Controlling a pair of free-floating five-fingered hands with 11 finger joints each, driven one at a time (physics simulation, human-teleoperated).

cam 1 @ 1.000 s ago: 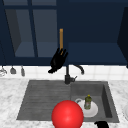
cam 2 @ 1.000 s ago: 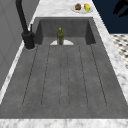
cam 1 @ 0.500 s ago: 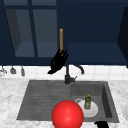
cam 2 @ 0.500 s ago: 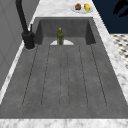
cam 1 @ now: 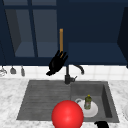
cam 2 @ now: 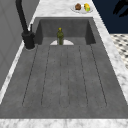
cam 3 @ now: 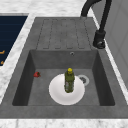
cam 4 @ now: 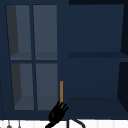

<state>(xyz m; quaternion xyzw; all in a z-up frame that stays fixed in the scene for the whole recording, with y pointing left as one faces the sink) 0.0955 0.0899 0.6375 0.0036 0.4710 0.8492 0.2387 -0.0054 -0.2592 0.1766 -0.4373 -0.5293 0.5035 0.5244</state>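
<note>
Left hand [cam 1: 57,64] hangs in the air just under the wall cabinet's wooden door handle [cam 1: 61,40] — fingers straight and spread, pointing up at the handle's lower end, holding nothing. Can't tell whether the fingertips actually touch the handle; in the upper view the hand [cam 4: 57,113] sits right below the handle [cam 4: 61,91], fingertips at its bottom tip. The glass cabinet door [cam 4: 32,57] is left of the handle and looks closed.

Right hand [cam 1: 102,124] shows at the bottom edge of the front view, near the sink's front rim (finger state: cannot tell).

Below: black faucet [cam 1: 68,75] at the back of the sink [cam 1: 37,100]. In the basin, a green bottle [cam 3: 69,80] stands upright on a white plate [cam 3: 56,93]. A red ball [cam 1: 67,115] sits over the sink's front edge — beside the plate in the front view.
</note>
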